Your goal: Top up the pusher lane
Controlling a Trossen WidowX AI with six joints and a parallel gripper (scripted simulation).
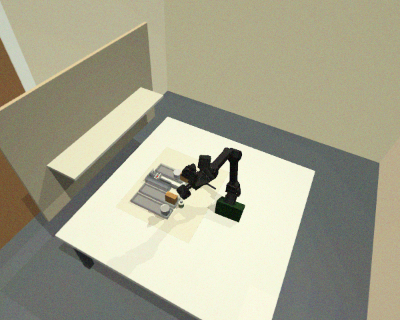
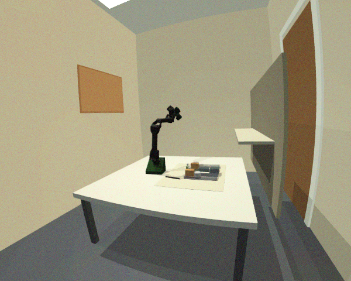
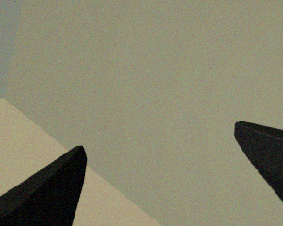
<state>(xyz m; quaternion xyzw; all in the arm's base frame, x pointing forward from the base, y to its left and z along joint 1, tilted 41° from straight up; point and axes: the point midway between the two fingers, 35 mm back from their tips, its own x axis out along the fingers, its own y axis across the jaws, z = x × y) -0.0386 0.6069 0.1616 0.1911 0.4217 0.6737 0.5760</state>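
My gripper is open and empty, held high above the table; its two dark fingers stand wide apart in the wrist view, with only walls behind them. A small loose jar with a dark band stands just in front of the grey lanes. The sprung lane has a white pusher with a red mark at its back and a long pale strip running forward. The front of that lane is partly hidden by the gripper in the top view, so its jar cannot be made out clearly.
Orange blocks and pale round cans stand in neighbouring lanes. A thin black stick lies on the cream mat. A raised shelf and a partition stand beyond the table.
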